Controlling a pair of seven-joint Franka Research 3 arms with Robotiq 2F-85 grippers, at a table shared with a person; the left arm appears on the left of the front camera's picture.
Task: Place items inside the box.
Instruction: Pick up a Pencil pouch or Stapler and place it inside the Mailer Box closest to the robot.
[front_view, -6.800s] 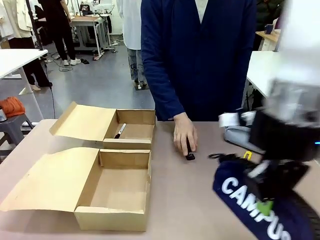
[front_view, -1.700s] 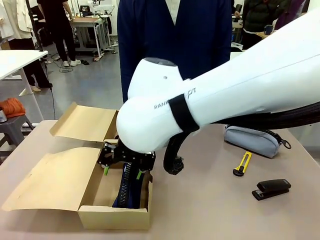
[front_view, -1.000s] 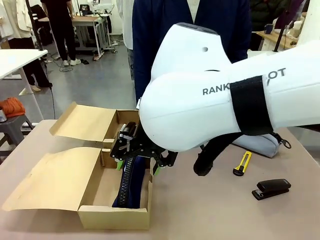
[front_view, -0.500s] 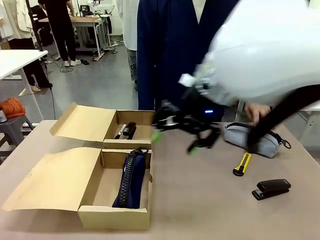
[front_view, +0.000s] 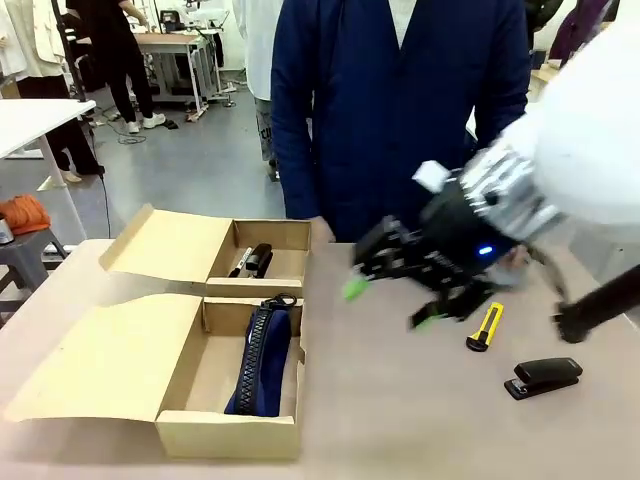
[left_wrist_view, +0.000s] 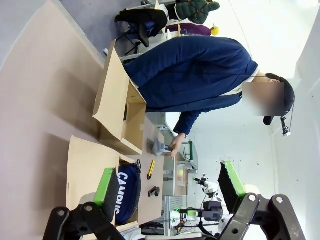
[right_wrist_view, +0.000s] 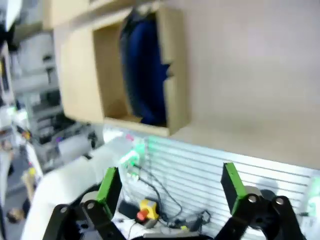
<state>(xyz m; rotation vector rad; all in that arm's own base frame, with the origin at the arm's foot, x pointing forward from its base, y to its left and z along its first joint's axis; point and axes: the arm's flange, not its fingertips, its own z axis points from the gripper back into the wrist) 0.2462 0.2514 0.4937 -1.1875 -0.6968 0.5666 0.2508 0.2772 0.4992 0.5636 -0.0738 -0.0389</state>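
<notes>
One pencil case (front_view: 262, 362) boxed, right pincer (front_view: 390, 305) apart

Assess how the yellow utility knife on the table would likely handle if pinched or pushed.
The yellow utility knife looks slim, straight and hard-bodied, so probably stiff and light. It lies flat on the table, so a push would likely slide or spin it, not roll it. Its low profile may make a pinch from above awkward.
</notes>
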